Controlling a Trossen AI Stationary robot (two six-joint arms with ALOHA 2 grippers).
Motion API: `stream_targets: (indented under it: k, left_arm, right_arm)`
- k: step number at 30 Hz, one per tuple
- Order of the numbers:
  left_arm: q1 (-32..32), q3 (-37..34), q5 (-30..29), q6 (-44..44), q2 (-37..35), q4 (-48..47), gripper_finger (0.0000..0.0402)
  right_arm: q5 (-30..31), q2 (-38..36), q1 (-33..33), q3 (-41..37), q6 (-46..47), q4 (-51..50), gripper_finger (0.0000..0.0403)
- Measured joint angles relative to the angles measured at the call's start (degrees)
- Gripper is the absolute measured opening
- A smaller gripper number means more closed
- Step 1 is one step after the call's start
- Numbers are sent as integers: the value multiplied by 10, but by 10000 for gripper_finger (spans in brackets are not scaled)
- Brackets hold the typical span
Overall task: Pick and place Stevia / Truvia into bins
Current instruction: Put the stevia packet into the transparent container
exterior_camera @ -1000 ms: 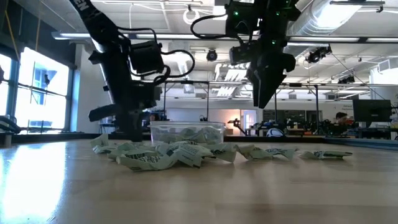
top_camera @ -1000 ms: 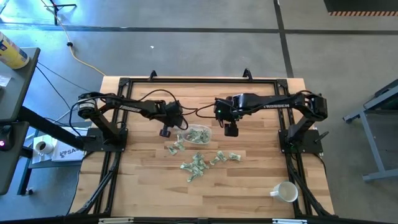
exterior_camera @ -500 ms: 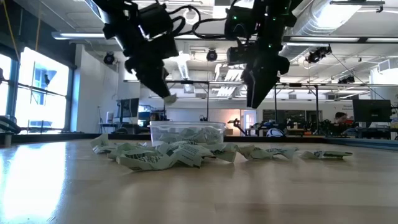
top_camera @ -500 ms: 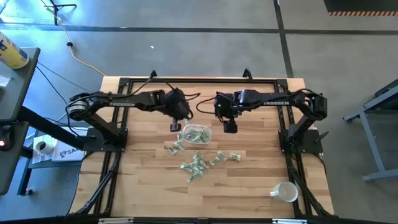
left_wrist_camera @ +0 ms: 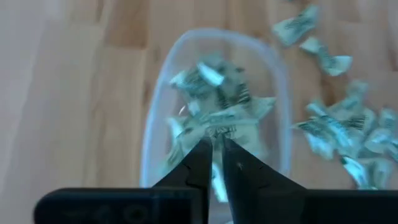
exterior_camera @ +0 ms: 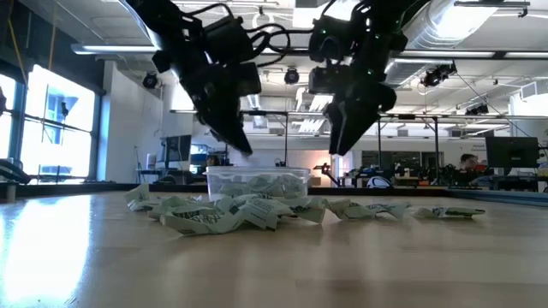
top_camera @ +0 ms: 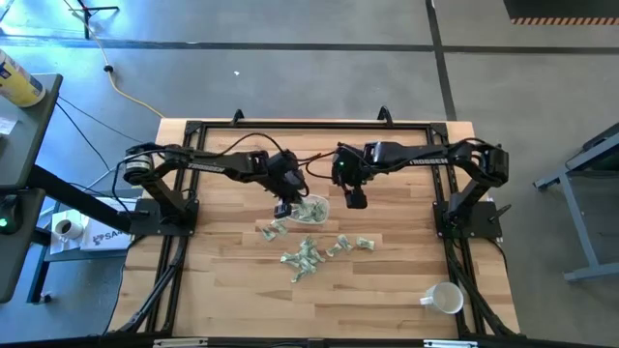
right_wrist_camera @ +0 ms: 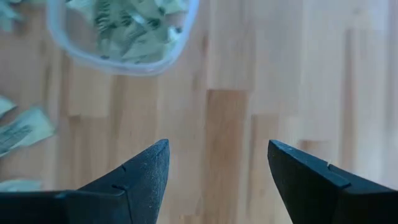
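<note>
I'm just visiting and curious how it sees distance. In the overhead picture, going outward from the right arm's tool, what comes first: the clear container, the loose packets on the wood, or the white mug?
1. Clear container, just left of the right tool.
2. Loose packets, scattered in front, mid-table.
3. White mug, far off at the table's front right corner.

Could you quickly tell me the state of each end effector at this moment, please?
Left end effector: opening to release a sweetener packet, above the clear container.
Right end effector: open, holding nothing, over bare table beside the container.
</note>
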Motion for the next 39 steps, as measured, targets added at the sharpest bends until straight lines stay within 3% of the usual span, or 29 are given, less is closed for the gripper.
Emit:
stream_targets:
  k: [4,8,14,20,25,32,39]
  left_arm:
    - [-5,0,-10,-26,0,-2,94]
    - [-13,0,-75,-33,-4,-7,117]
    - [-11,0,-115,-70,-39,-44,138]
    - [-7,0,-142,-52,-54,-67,140]
    - [-4,0,-144,-42,-63,-91,140]
    - [-4,0,-144,-24,-111,-113,140]
    - [-4,0,-168,-22,-165,-143,140]
  right_arm:
    - [-18,0,10,0,1,-40,262]
    - [-28,-3,33,-12,5,-82,262]
    - [-55,-43,83,-93,92,-95,262]
    - [-55,-113,170,-163,226,-31,262]
    - [-15,-116,240,-199,318,37,262]
    - [23,-101,274,-249,450,129,259]
    - [57,-81,304,-258,477,151,258]
